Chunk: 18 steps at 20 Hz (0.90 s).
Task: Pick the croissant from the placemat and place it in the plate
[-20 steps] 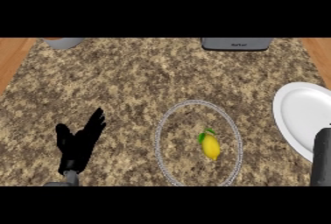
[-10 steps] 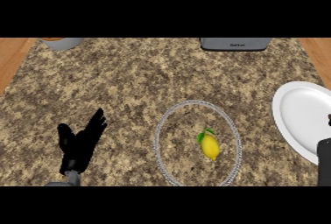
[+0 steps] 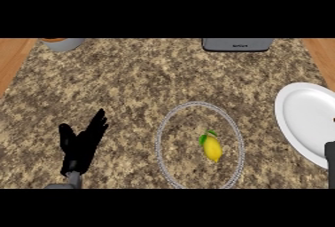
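Head view shows my black left hand (image 3: 79, 144) resting spread on the speckled granite counter (image 3: 144, 84), while the yellow lemon-like fruit (image 3: 212, 150), no croissant, lies untouched inside the round wire-rimmed placemat (image 3: 169, 128); I judge the reach hasn't begun, so next my right hand (image 3: 330, 155), its fingers unreadable at the edge beside the white round plate (image 3: 304, 115), must close round it.

counter: speckled brown granite top (image 3: 131, 84), wood strips at left and right edges | placemat: round, see-through, grey-rimmed (image 3: 171, 133), near centre, a lemon (image 3: 212, 150) on it | plate: white (image 3: 304, 119), right edge, partly cut off | far edge: grey appliance (image 3: 237, 44); grey bowl (image 3: 63, 43) at left corner
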Tool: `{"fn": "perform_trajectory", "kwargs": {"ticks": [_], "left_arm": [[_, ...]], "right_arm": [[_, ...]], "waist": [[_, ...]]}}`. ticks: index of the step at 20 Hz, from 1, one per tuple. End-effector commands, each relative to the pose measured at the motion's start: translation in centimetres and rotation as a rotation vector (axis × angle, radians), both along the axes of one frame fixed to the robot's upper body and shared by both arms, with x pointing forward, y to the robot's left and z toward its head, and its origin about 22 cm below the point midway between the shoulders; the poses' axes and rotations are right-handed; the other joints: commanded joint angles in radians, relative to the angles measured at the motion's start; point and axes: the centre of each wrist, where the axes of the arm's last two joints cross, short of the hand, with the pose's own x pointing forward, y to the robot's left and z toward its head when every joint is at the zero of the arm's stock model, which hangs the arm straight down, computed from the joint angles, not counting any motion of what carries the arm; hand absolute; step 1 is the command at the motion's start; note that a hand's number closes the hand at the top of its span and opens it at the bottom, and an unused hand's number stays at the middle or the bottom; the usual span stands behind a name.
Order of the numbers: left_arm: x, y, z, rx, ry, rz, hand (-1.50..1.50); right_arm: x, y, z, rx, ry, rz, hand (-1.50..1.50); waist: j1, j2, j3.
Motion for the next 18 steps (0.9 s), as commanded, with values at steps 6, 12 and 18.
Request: {"fn": "perform_trajectory", "kwargs": {"ticks": [6,12,18], "left_arm": [[-1.3,-1.0,-0.2,-0.008,0.031,0.015,0.0],[0.3,0.2,1.3,-0.003,0.02,0.019,0.0],[0.8,0.0,-1.1,-0.003,0.006,0.008,0.0]], "right_arm": [[-2.8,3.7,-0.6,-0.067,-0.286,-0.035,-1.5],[-6.8,8.5,-0.8,-0.008,-0.36,0.122,-1.5],[-9.4,13.1,-1.4,0.04,-0.359,0.224,-1.5]], "waist": [[-0.012,-0.008,-0.003],[-0.014,-0.006,-0.003],[-0.011,-0.003,-0.005]]}}
